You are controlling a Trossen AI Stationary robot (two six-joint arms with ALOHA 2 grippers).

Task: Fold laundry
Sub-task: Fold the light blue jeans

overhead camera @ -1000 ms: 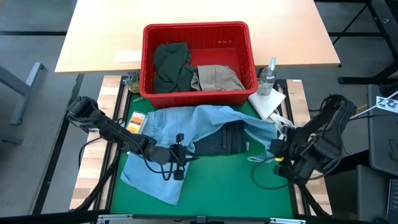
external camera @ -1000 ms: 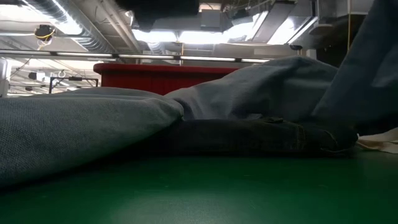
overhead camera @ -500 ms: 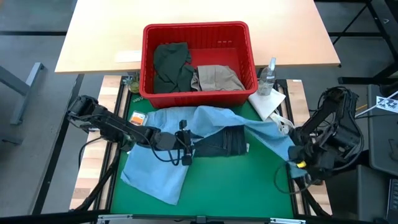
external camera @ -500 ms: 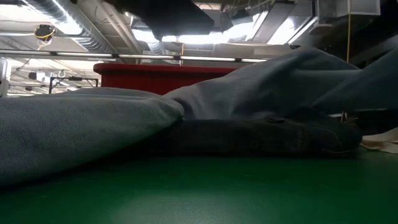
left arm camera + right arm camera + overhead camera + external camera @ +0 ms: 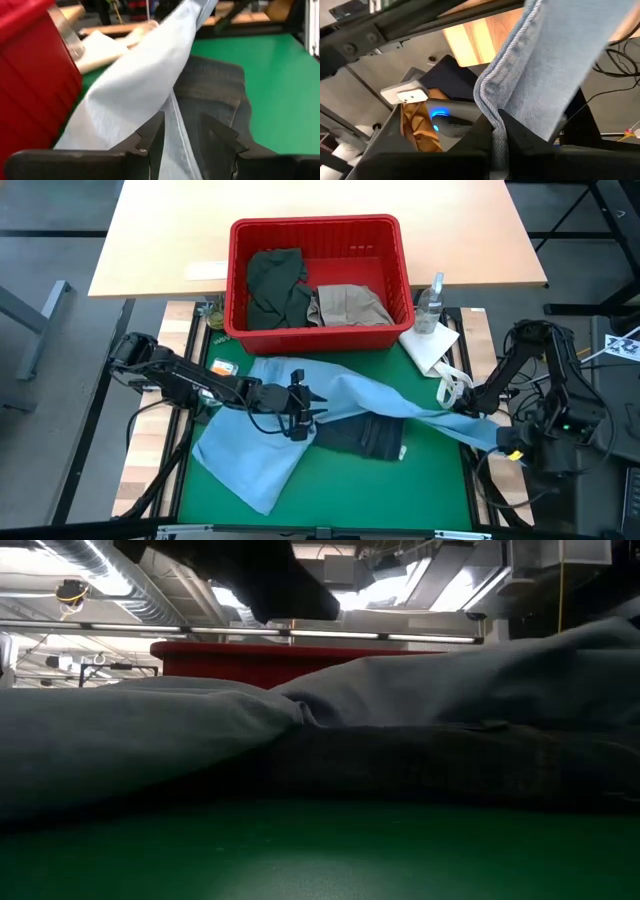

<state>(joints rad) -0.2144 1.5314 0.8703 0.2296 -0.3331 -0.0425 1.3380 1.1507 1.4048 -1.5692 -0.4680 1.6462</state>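
High view: two garments (image 5: 350,395) on mat, two (image 5: 275,285) in basket (image 5: 318,232).

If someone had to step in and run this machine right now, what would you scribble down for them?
Right gripper: shut on the light blue denim, holding one end out past the right edge of the green mat.
Left gripper: open, fingers on either side of a fold of the same denim near the mat's middle; no grip.
Dark navy jeans: flat on the mat, partly under the denim.
Dark olive green piece and beige khaki piece: in the red basket.
Done: nothing folded yet; the denim is only stretched out.
Left: fold all four garments.
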